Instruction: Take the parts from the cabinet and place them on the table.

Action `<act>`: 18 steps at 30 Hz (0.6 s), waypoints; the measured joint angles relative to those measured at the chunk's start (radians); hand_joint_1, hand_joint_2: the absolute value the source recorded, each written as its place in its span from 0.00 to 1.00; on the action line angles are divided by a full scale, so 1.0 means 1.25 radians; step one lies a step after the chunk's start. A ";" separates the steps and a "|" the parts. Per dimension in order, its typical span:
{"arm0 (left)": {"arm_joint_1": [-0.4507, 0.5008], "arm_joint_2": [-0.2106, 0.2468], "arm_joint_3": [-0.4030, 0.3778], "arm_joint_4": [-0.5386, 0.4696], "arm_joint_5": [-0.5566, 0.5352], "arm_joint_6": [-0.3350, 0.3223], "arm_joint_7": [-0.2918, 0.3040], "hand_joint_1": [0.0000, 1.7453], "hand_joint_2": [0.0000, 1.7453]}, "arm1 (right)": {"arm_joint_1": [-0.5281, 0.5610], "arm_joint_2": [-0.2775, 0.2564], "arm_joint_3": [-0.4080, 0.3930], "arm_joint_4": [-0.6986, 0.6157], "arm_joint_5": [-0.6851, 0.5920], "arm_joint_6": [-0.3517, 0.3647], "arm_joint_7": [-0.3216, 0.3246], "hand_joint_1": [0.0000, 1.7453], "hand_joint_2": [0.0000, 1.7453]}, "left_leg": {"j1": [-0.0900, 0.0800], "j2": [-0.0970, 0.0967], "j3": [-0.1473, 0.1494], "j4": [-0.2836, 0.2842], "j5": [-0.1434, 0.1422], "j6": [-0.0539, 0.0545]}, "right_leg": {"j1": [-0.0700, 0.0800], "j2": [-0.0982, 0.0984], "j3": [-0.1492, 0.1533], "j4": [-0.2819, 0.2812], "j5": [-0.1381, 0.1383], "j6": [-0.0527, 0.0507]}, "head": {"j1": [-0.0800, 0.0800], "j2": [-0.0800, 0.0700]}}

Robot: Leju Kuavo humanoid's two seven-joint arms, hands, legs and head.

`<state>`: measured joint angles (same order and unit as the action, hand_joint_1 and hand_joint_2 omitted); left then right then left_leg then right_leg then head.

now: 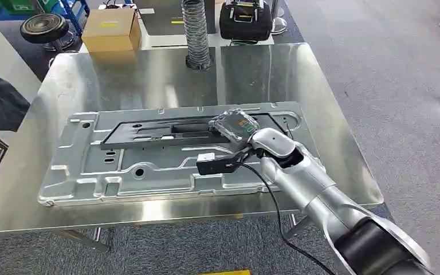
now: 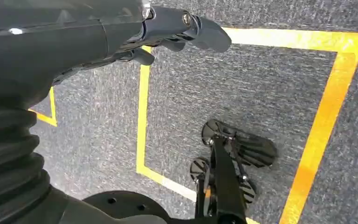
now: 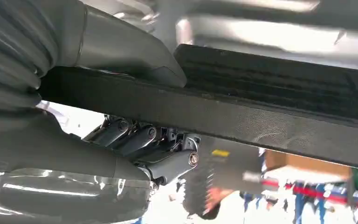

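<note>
Right hand [image 1: 238,129] gripping black frame part [image 1: 166,133], lowered onto metal panel [image 1: 91,166] on counter [image 1: 149,74]; release pending. Left hand [image 2: 177,28] hanging, holding nothing, fingers apart.

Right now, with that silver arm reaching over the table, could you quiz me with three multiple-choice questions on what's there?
1. Where does the black part lie?
A on the silver stamped panel
B on the carpet
C on the cardboard box

2. What colour are the floor lines?
A red
B white
C yellow

3. What is the right hand doing?
A hanging empty
B gripping the black part
C holding a cable

Answers: 1 A, it rests across the panel on the steel table. 2 C, yellow tape on grey carpet. 3 B, thumb above, fingers beneath its edge.
</note>
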<state>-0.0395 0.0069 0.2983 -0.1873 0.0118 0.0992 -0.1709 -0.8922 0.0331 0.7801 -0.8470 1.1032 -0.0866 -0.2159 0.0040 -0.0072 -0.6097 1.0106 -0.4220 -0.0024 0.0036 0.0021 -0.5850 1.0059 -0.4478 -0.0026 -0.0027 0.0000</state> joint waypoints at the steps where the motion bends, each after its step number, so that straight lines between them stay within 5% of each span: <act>1: 0.001 -0.001 -0.001 0.000 -0.002 -0.001 0.000 0.00 1.00 | -0.005 0.013 0.007 0.018 0.002 0.001 0.001 1.00 1.00 | 0.007 0.001 0.005 -0.007 0.003 0.006 | 0.001 0.000 -0.002 0.003 -0.006 0.005 | -0.001 0.000; 3: -0.001 -0.001 -0.001 0.000 -0.006 -0.003 -0.002 0.00 1.00 | -0.020 0.030 0.019 0.049 0.002 0.001 0.004 1.00 1.00 | 0.007 0.002 0.005 -0.009 0.003 0.012 | -0.002 0.000 -0.032 0.069 -0.045 0.014 | 0.003 0.000; 5: -0.001 -0.001 -0.002 0.000 -0.011 -0.007 -0.009 0.00 1.00 | -0.027 0.044 0.029 0.085 0.002 -0.001 0.005 1.00 1.00 | 0.007 0.002 0.005 -0.008 0.002 0.014 | -0.007 -0.001 -0.104 0.212 -0.103 0.021 | 0.003 0.000; 7: -0.002 -0.001 -0.002 0.000 -0.016 -0.012 -0.012 0.00 1.00 | -0.027 0.054 0.039 0.119 0.003 -0.006 0.006 1.00 1.00 | 0.007 0.001 0.006 -0.007 0.001 0.015 | -0.010 -0.001 -0.138 0.264 -0.101 0.024 | 0.003 0.000; 8: 0.000 -0.001 -0.002 0.000 -0.016 -0.014 -0.014 0.00 1.00 | -0.027 0.058 0.042 0.132 0.003 -0.009 0.005 1.00 1.00 | 0.007 -0.001 0.008 -0.006 -0.001 0.014 | -0.011 -0.001 -0.127 0.231 -0.073 0.023 | 0.004 0.000; 10: 0.000 -0.001 -0.002 0.000 -0.016 -0.020 -0.019 0.00 1.00 | -0.036 0.069 0.046 0.161 -0.001 -0.019 0.005 1.00 1.00 | 0.007 -0.001 0.011 -0.004 -0.005 0.009 | -0.011 -0.001 -0.061 0.084 0.005 0.016 | 0.003 0.000; 11: 0.000 -0.001 -0.002 0.000 -0.017 -0.024 -0.022 0.00 1.00 | -0.042 0.072 0.047 0.176 -0.004 -0.025 0.003 1.00 1.00 | 0.007 -0.001 0.012 -0.004 -0.006 0.007 | -0.010 -0.002 -0.033 0.022 0.027 0.011 | 0.003 0.000; 15: 0.000 -0.001 -0.002 0.000 -0.025 -0.033 -0.033 0.00 1.00 | -0.051 0.086 0.049 0.229 -0.009 -0.046 0.003 1.00 1.00 | 0.006 -0.001 0.012 -0.007 -0.007 -0.010 | 0.000 -0.001 -0.028 0.005 0.019 -0.003 | 0.003 0.000; 17: 0.002 -0.001 -0.002 0.000 -0.027 -0.041 -0.040 0.00 1.00 | -0.056 0.096 0.049 0.243 -0.006 -0.052 0.009 1.00 1.00 | 0.006 -0.001 0.012 0.005 -0.019 -0.017 | -0.008 -0.003 -0.016 -0.011 0.026 -0.013 | 0.002 0.000; 18: 0.003 -0.001 -0.002 0.000 -0.027 -0.045 -0.046 0.00 1.00 | -0.059 0.096 0.048 0.257 -0.005 -0.053 0.015 0.00 0.00 | 0.006 0.001 -0.006 0.047 -0.048 -0.019 | -0.009 -0.005 -0.013 -0.013 0.026 -0.018 | -0.002 0.000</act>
<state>-0.0362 0.0054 0.2956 -0.1873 -0.0225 0.0431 -0.2288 -0.9662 0.1526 0.8400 -0.5262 1.0964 -0.1530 -0.1973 0.0120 -0.0064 -0.6173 1.0696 -0.4824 -0.0263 -0.0078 -0.0038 -0.6017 0.9897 -0.4147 -0.0253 -0.0046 0.0000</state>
